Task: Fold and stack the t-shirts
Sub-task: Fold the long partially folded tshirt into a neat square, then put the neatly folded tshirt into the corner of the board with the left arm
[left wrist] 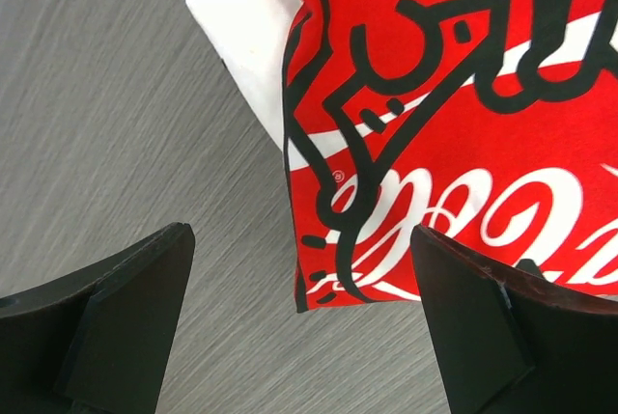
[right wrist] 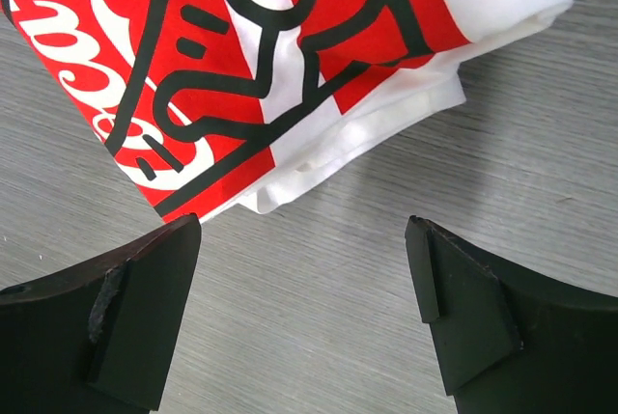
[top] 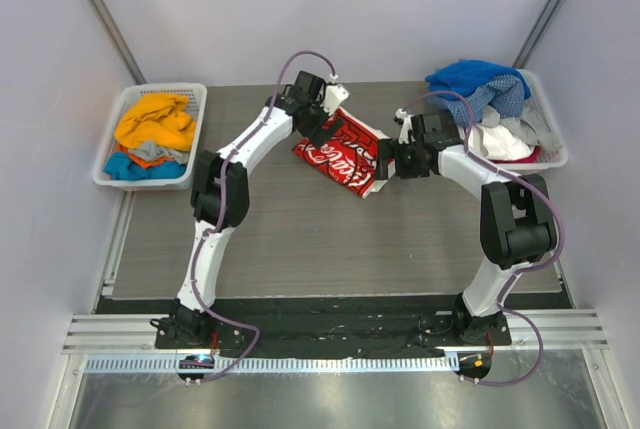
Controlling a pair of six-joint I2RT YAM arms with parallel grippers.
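Where the two arms lean in over the middle of the grey wood-grain tabletop [top: 300, 239], a folded white cotton t-shirt with a red panel of white script and black line drawing [top: 342, 156] lies flat. It is a long packet set slantwise, one end toward the far left, the other toward the near right.

Left gripper [top: 322, 129]: at the packet's far-left end. From its own wrist camera [left wrist: 299, 260] the jaws stand wide apart and grip nothing. A red corner of the folded t-shirt [left wrist: 454, 96] reaches down into the gap between the two black fingers [left wrist: 126, 317], closer to the right-hand one. White cloth shows past the red edge at upper left. Whether the fingers touch cloth or table, I cannot tell.

Right gripper [top: 386, 161]: at the packet's near-right end. From its wrist camera [right wrist: 301, 231] the jaws are likewise spread wide and empty. The folded t-shirt [right wrist: 270, 47] lies just beyond the fingertips, its stacked white layers and red edge facing the gap. Bare tabletop shows between the fingers [right wrist: 463, 308]. The left-hand fingertip sits near the red edge, apart from it.

Off to the sides:
- White slatted plastic basket [top: 145, 183] at the table's far-left corner, holding a crumpled orange shirt [top: 155, 124] over grey and teal-blue cloth [top: 125, 166].
- Second white slatted basket [top: 555, 139] at the far right, heaped with a bright blue shirt [top: 470, 76], a blue-checked shirt [top: 500, 99] and white cloth [top: 505, 144].

Both baskets are well apart from the folded t-shirt.
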